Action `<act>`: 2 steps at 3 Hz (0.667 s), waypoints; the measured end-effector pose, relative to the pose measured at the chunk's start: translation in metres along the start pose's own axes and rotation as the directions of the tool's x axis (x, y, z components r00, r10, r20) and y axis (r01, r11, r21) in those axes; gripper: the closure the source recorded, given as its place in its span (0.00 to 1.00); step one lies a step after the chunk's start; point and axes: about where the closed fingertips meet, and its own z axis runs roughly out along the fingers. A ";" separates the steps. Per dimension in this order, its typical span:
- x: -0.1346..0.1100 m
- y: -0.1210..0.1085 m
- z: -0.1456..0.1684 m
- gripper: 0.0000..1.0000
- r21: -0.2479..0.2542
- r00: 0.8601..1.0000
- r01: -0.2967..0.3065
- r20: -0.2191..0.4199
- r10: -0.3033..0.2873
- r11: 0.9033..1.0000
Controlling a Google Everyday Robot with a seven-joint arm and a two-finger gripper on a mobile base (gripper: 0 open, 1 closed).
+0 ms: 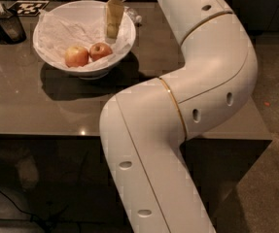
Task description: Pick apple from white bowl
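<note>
The white bowl [51, 57], lined with crumpled white paper, stands on the dark table at the upper left. Two apples lie in its front part. The apple [100, 51] is the darker, redder one on the right. A larger apple with orange-yellow patches [77, 56] touches it on the left. My gripper [112, 32] points down over the bowl's right back part, above and behind the red apple, holding nothing that I can see.
A small dark container with a utensil [5, 23] stands at the table's far left. A black-and-white marker tag [28, 5] lies behind the bowl. A small pale object [135, 17] lies behind the bowl's right rim. My white arm [178, 106] crosses the table's right front edge.
</note>
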 end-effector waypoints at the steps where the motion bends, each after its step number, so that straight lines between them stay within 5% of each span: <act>1: -0.002 0.006 0.015 0.00 -0.042 0.999 0.011 -0.039 -0.013 0.999; 2: -0.007 -0.004 0.025 0.00 -0.014 1.000 0.005 -0.027 -0.006 1.000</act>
